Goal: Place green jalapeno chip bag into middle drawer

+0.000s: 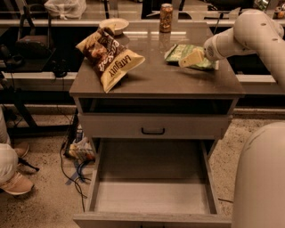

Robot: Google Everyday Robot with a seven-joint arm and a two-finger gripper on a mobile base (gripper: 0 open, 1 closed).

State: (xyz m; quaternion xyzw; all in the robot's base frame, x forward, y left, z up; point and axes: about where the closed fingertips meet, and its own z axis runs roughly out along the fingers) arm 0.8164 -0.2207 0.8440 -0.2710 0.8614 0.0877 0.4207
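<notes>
1. Nearest, the wide pale grey wood-look middle drawer (94,187) stands pulled far out of the cabinet, its flat floor and low side walls in plain sight. The robot's rounded off-white body (260,178) fills the lower right corner just beside it.
2. Left of the drawer, on the speckled floor, lie dark cables (73,176) and a person's light shoe (15,182).
3. Above the open drawer sits the shallower grey drawer front with its black handle (152,131), pushed in flush under an open slot.
4. On the left part of the grey-brown cabinet top (156,82) rests a large brown-and-yellow crinkled chip bag (111,58) printed "LATE JULY", propped at a tilt.
5. On the right part of the top, well apart from that bag, the small flat light-green jalapeno chip bag (177,51) lies on the surface, not in the drawer.
6. The pale two-finger gripper (190,59) sits right on the green bag's near right side, at the end of the off-white arm (249,31) that reaches in from the right. Whether it grips the bag or is open, I cannot tell from this view.
7. Farther back, a brown drink can (166,18) stands upright near the rear edge, and a shallow white bowl (114,24) sits just behind the brown bag.
8. Farthest off, a clear plastic bag (64,6) rests on the rear counter at top left.
</notes>
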